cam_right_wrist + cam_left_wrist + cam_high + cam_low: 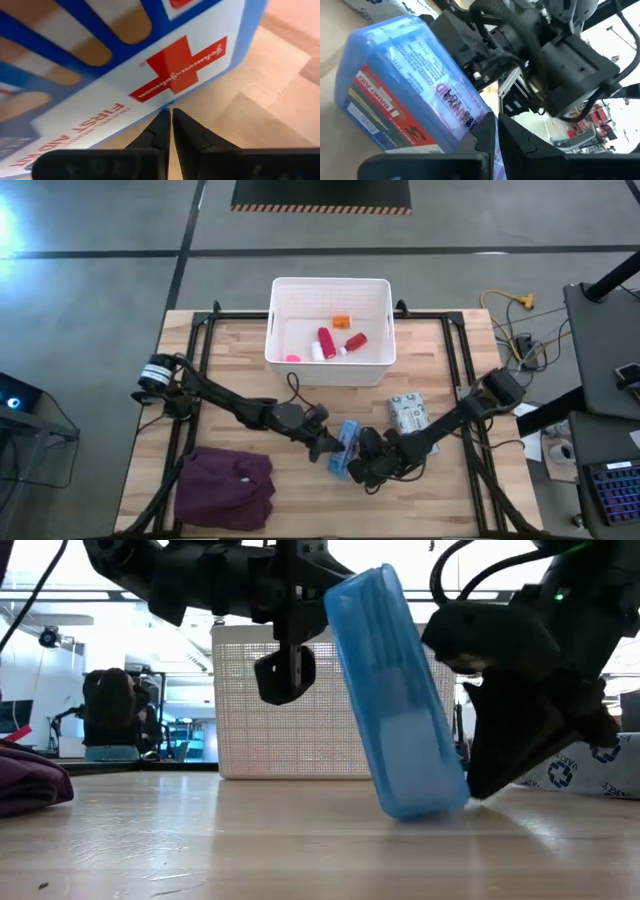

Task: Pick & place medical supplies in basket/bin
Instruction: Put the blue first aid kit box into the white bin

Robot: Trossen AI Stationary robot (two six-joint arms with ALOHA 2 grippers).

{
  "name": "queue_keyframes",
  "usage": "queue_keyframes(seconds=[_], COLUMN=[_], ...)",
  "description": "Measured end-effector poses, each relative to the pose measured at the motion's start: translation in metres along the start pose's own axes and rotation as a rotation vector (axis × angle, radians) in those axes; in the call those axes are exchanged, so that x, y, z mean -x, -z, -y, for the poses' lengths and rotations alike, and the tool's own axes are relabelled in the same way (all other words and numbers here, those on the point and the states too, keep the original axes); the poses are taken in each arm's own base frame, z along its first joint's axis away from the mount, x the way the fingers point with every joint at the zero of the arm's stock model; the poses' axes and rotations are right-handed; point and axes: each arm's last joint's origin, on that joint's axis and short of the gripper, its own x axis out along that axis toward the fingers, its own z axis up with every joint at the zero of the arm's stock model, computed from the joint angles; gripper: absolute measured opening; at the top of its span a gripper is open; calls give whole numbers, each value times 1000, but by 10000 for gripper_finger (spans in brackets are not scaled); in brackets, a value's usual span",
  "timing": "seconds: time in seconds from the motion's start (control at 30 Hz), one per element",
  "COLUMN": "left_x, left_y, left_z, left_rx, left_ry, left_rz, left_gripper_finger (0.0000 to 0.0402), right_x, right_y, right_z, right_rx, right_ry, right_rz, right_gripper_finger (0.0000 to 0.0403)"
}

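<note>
Blue first-aid box (400, 700), translucent plastic w/ rounded corners, stands tilted on one edge at table centre-front. Left gripper (327, 442) and right gripper (366, 461) flank it; right fingers (172, 127) closed together at the box face, left grip state unclear. White slotted basket (330, 292) sits at the far edge, holding red bottles (325, 340). Patterned packet (409, 413) lies to the right, maroon cloth (225, 485) front-left.
</note>
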Motion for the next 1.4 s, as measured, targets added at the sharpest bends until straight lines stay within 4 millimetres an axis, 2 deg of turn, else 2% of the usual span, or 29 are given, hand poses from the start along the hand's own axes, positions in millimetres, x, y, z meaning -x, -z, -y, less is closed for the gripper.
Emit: queue_keyframes(seconds=[0.1,0.2,0.37,0.5,0.67,0.83,1.03,1.17,1.3,1.4], left_x=[-1,-1,-1,-1,-1,-1,-2,-2,-2,-2], left_y=[-1,-2,-1,-1,-1,-2,-2,0,0,0], left_z=[2,1,1,1,0,1,2,3,3,3], left_rx=[-20,-19,-19,-22,-22,-29,-41,-40,-40,-40], left_ry=[-6,-15,-19,-22,-31,-31,-31,-30,-28,-29], left_rz=[2,13,15,20,31,34,33,31,30,30], left_gripper_finger=[8,8,8,8,8,8,8,8,8,8], right_x=[13,25,35,59,109,130,125,112,94,83], right_y=[0,0,0,-4,-26,-56,-95,-119,-132,-136], right_z=[-2,-3,1,3,6,3,-11,-22,-26,-32], right_rx=[9,32,148,324,607,902,1228,1377,1471,1577], right_ry=[-36,-54,-38,-41,-11,-33,-37,-86,-60,-46], right_rz=[-1,-3,-34,-43,44,102,92,15,-143,-194], right_gripper_finger=[34,72,153,203,228,241,258,267,278,285])
